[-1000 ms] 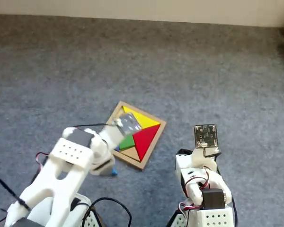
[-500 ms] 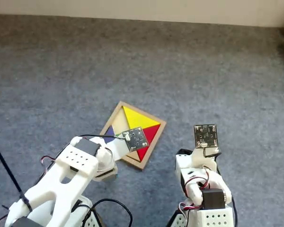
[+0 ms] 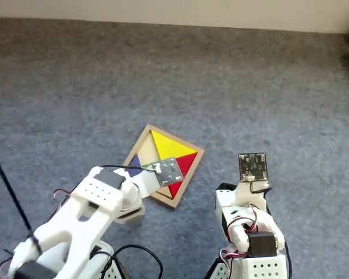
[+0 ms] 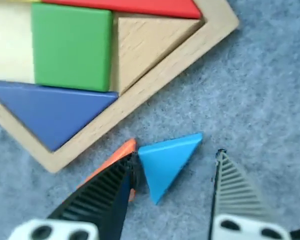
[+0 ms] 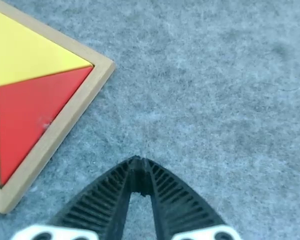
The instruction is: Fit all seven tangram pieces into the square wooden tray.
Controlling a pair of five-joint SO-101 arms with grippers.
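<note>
The square wooden tray (image 4: pixel 165 70) holds a red piece (image 4: pixel 140 6), a green square (image 4: pixel 72 47) and a dark blue triangle (image 4: pixel 50 112), with a bare triangular slot (image 4: pixel 145 42) beside them. On the carpet just outside its rim lies a light blue triangle (image 4: pixel 165 160), between the fingers of my open left gripper (image 4: pixel 176 155). An orange piece (image 4: pixel 110 162) is partly hidden behind the black finger (image 4: pixel 105 195). My right gripper (image 5: pixel 139 175) is shut and holds nothing, over carpet beside the tray (image 5: pixel 65 125). The high view shows the yellow triangle (image 3: pixel 168 146) in the tray (image 3: pixel 136 144).
Grey carpet covers the whole table. The left arm (image 3: pixel 99 195) reaches over the tray's near corner. The right arm (image 3: pixel 250 226) stands to the tray's right. A pale strip runs along the far edge.
The left arm has drawn back from above the tray's middle toward its near edge and now covers the light blue piece in the high view. The right arm has kept still.
</note>
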